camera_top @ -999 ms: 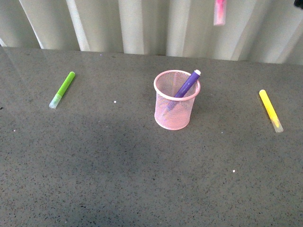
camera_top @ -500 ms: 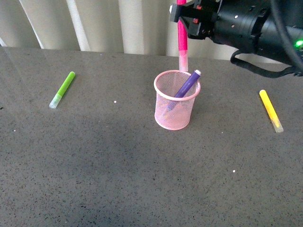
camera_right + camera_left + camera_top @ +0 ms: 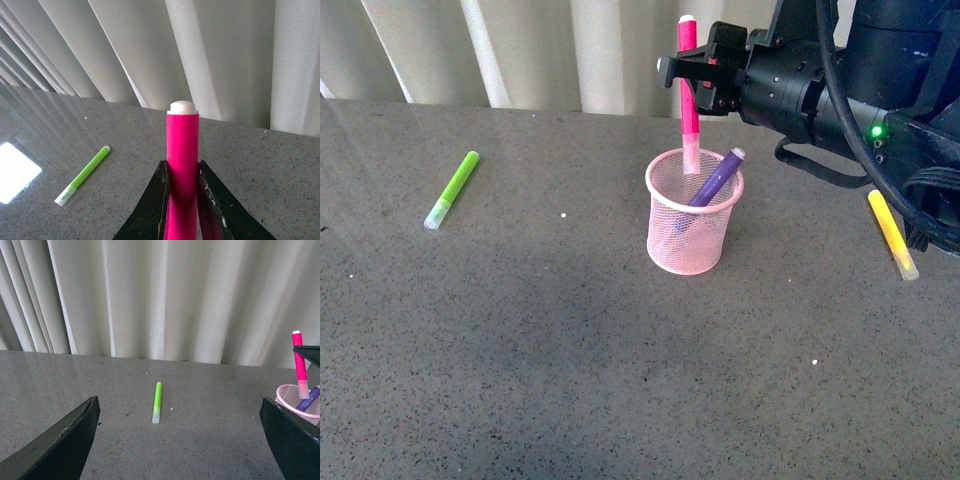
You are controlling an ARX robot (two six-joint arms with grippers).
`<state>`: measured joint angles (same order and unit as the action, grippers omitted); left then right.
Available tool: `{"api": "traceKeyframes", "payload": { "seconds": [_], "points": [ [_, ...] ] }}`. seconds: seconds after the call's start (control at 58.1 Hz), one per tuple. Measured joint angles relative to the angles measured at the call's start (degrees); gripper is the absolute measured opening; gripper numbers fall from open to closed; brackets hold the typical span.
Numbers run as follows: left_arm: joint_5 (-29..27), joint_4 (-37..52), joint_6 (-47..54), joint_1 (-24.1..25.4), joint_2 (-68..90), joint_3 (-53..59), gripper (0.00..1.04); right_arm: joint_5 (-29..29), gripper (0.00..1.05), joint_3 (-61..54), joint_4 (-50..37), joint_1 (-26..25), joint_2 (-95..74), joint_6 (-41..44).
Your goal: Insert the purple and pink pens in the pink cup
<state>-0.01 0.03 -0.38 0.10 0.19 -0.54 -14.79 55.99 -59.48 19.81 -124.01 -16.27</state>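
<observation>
The pink cup (image 3: pixel 688 225) stands mid-table, with the purple pen (image 3: pixel 718 178) leaning inside against its right rim. My right gripper (image 3: pixel 688 75) is shut on the pink pen (image 3: pixel 689 90) and holds it upright above the cup's back rim, pale cap down, its tip at the rim. In the right wrist view the pink pen (image 3: pixel 182 150) stands between the closed fingers (image 3: pixel 155 205). My left gripper (image 3: pixel 180 440) is open and empty; in its view the cup (image 3: pixel 300 402) and pink pen (image 3: pixel 299 362) sit at the right edge.
A lime-green marker (image 3: pixel 452 189) lies at the left of the grey table (image 3: pixel 520 350); it also shows in the left wrist view (image 3: pixel 157 402) and the right wrist view (image 3: pixel 82 175). A yellow marker (image 3: pixel 892 234) lies at the right. White curtains hang behind.
My right arm has come into view from the upper right and lowered the pink pen, whose cap has gone from high above the table to the cup's rim.
</observation>
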Motion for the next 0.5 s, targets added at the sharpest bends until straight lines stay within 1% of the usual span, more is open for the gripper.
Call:
{"api": "traceKeyframes", "payload": {
  "seconds": [0.138, 0.189, 0.224, 0.276, 0.413, 0.5],
  "points": [
    [0.0, 0.0, 0.0, 0.0, 0.0, 0.0, 0.98, -0.1, 0.11, -0.4, -0.9, 0.0, -0.2, 0.1],
    [0.0, 0.0, 0.0, 0.0, 0.0, 0.0, 0.98, -0.1, 0.26, -0.4, -1.0, 0.0, -0.2, 0.2],
    [0.0, 0.0, 0.0, 0.0, 0.0, 0.0, 0.98, -0.1, 0.33, -0.4, -1.0, 0.0, -0.2, 0.2],
    [0.0, 0.0, 0.0, 0.0, 0.0, 0.0, 0.98, -0.1, 0.47, -0.4, -1.1, 0.0, -0.2, 0.2],
    [0.0, 0.0, 0.0, 0.0, 0.0, 0.0, 0.98, 0.2, 0.68, -0.4, -1.0, -0.2, -0.2, 0.1],
    [0.0, 0.0, 0.0, 0.0, 0.0, 0.0, 0.98, 0.3, 0.84, -0.4, -1.0, -0.4, -0.2, 0.1]
  ]
}}
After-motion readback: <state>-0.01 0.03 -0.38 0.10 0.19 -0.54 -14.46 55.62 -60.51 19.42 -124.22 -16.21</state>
